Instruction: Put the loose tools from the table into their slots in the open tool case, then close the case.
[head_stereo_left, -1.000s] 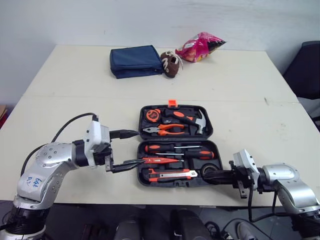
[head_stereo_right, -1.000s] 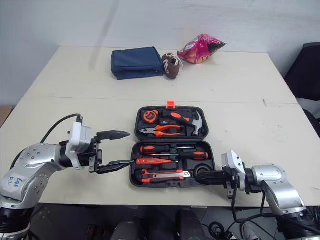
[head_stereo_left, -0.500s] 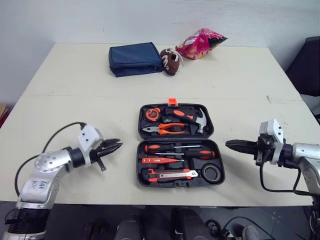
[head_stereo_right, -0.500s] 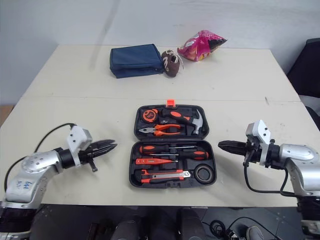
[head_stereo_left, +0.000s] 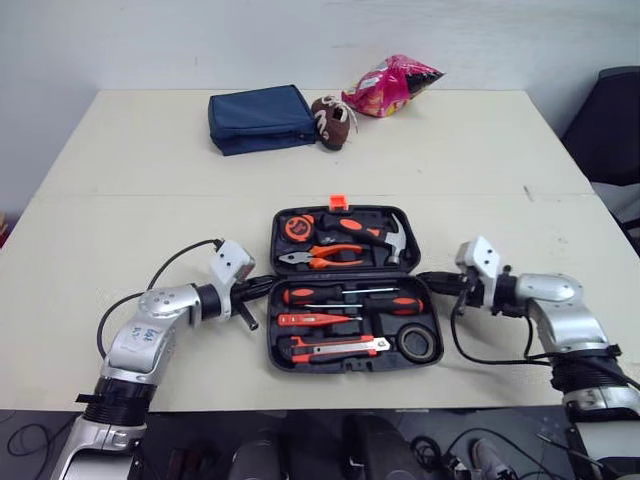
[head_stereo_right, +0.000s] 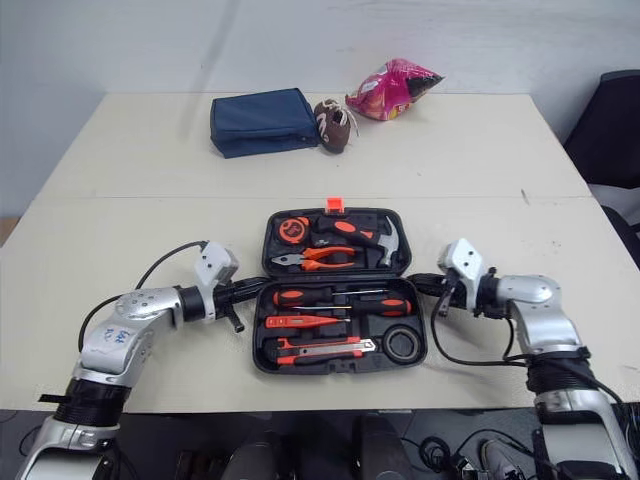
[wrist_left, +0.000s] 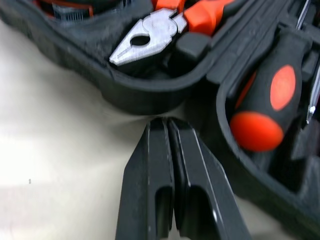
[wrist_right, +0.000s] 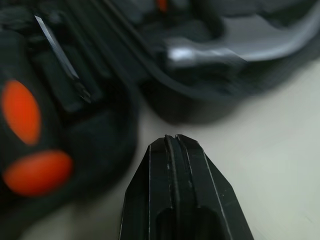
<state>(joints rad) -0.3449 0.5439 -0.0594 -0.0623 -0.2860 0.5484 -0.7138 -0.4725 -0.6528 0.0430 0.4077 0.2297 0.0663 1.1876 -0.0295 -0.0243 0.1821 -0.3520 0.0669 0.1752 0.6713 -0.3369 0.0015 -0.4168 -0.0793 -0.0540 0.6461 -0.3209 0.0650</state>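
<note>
Case (head_stereo_left: 352, 364) btwn L gripper (head_stereo_left: 267, 285), R gripper (head_stereo_left: 424, 279).

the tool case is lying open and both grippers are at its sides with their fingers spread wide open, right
Not quite: the fingers are shut, not spread. The wrist views show the left gripper and right gripper each with fingers pressed together. The tool case is open, one gripper at each side.

White wall (head_stereo_left: 150, 40), beige table (head_stereo_left: 120, 200), black chair (head_stereo_left: 608, 125)
</note>
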